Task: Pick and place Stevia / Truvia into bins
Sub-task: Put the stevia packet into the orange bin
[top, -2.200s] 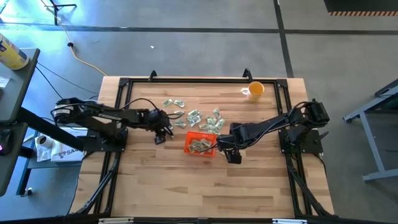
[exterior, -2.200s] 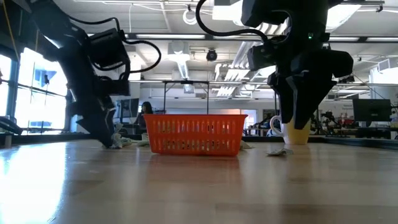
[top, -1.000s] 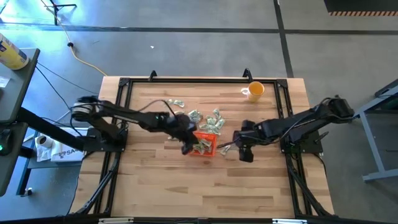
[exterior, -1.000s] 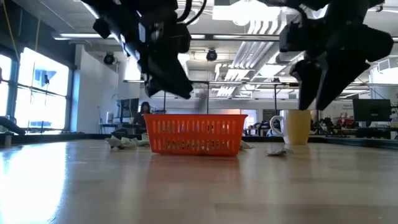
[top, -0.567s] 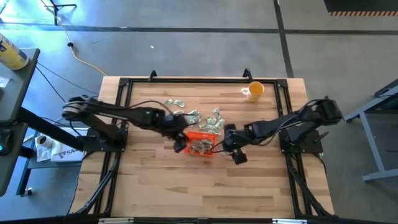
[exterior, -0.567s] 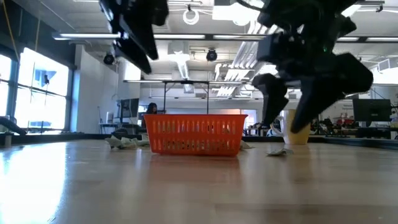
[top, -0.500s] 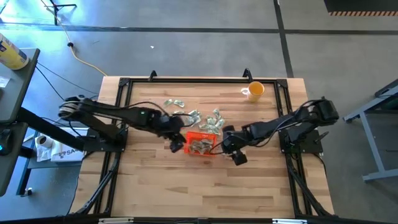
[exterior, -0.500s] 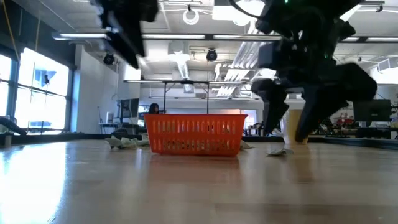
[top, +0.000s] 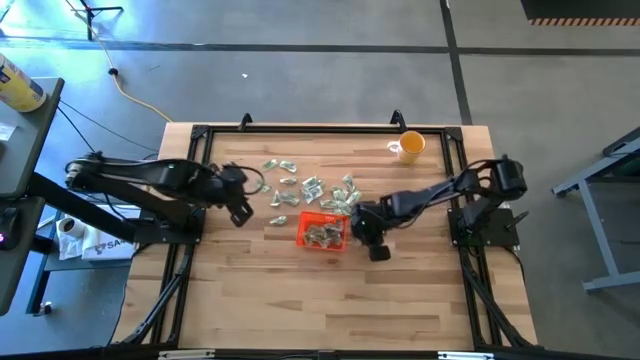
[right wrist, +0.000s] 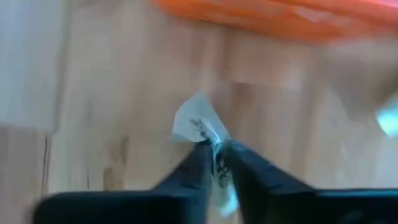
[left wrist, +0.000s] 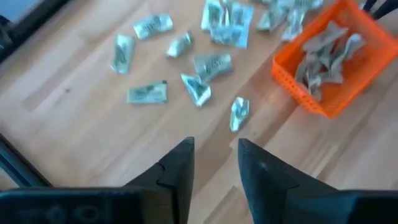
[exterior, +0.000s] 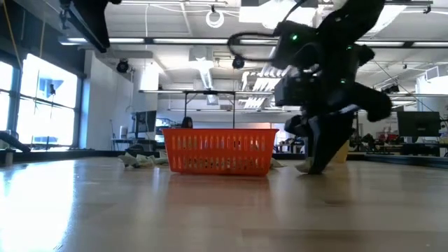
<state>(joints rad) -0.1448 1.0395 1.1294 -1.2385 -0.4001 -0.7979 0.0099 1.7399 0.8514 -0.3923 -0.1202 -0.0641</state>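
The orange bin [top: 322, 231] stands mid-table with several Stevia sachets [left wrist: 323, 53] inside. More sachets [top: 312, 186] lie flat and scattered on the wood just beyond it and to its left. My right gripper [right wrist: 217, 155] is down at the table beside the bin's right side [top: 362, 236], shut on one sachet [right wrist: 198, 126]. My left gripper [left wrist: 214, 155] hovers open to the bin's left [top: 240, 214], above bare wood, with nothing between its fingers. A loose sachet [left wrist: 239, 113] lies just beyond its fingertips. My right gripper pinches one white-and-green sachet between its two fingertips [right wrist: 202, 158]. The sachet's free end [right wrist: 196, 124] sticks out past the tips. The fingers slant down onto it from the table's right side. The sachet is still at table level [exterior: 302, 168].
A yellow cup [top: 408, 146] stands at the far right of the table. Black frame rails [top: 200, 140] run along the table's left, far and right sides. The near half of the wooden top [top: 330, 300] holds nothing.
My left gripper has drawn back from over the bin toward the table's left edge and risen. My right gripper has moved toward the bin, come down to the table and shut on a sachet lying by the bin's right side.
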